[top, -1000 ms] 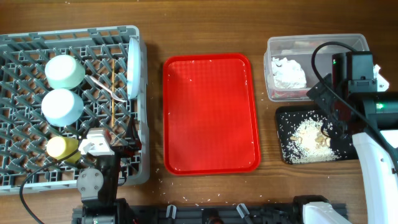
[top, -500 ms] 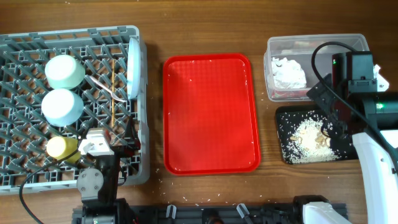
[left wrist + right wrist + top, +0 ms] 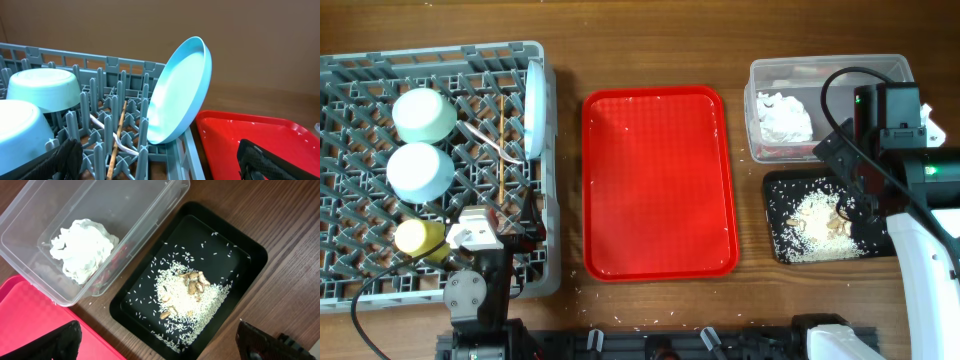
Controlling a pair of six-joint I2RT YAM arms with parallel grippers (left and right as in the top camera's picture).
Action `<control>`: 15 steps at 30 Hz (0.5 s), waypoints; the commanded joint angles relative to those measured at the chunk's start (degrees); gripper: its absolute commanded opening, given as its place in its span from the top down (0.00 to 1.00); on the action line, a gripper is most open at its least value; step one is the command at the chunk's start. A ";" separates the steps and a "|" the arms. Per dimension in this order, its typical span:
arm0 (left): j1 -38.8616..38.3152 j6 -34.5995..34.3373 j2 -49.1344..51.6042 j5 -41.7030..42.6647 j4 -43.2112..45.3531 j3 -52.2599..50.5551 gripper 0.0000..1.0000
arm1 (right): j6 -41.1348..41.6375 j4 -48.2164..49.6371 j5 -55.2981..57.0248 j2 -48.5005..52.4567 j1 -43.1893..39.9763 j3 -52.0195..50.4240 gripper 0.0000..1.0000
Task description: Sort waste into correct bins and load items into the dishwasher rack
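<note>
While both arms hang over the table (image 3: 650, 40), the grey rack (image 3: 360, 280) takes up its left end. A red tray (image 3: 658, 182) lies in the middle, apart from the rack. To the right, a clear tub (image 3: 830, 68) sits at the far side, with a black tray (image 3: 778, 195) just beside it on the near side.

In the rack, a pale blue plate (image 3: 180, 95) stands tilted on edge by the right wall. Two pale blue bowls (image 3: 424, 115) sit upside down among the pegs, and a yellow cup (image 3: 418, 237) sits nearer the front.

The left fingers (image 3: 57, 160) are spread wide over the rack, holding nothing. The right fingers (image 3: 52, 342) are spread wide above the tub and black tray, also holding nothing.

A crumpled napkin (image 3: 82, 247) lies in the tub with a red scrap (image 3: 117, 256) at its edge. Chopsticks (image 3: 116, 137) and a white fork (image 3: 126, 148) lie crossed between the pegs. Rice (image 3: 185, 305) and beige scraps are heaped in the black tray.
</note>
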 commanded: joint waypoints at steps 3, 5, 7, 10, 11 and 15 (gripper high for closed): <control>0.35 0.90 -0.57 -0.96 -0.31 -0.33 0.00 | 0.48 0.09 -0.07 -0.46 -0.13 0.26 0.00; 0.35 0.90 -0.57 -0.96 -0.31 -0.33 0.00 | 0.46 0.09 -0.07 -0.17 -0.13 0.26 0.00; 0.35 0.92 -0.57 -0.98 -0.31 -0.33 0.00 | 0.48 0.11 -0.09 0.39 -0.13 0.26 0.00; 0.35 0.92 -0.57 -0.98 -0.31 -0.33 0.00 | 0.48 0.13 -0.09 0.68 -0.13 0.26 0.00; 0.35 0.90 -0.57 -0.96 -0.31 -0.33 0.00 | 0.48 0.13 -0.07 0.24 -0.13 0.26 0.00; 0.35 0.92 -0.57 -0.96 -0.31 -0.33 0.00 | 0.46 0.11 -0.09 -3.13 -0.13 0.26 0.00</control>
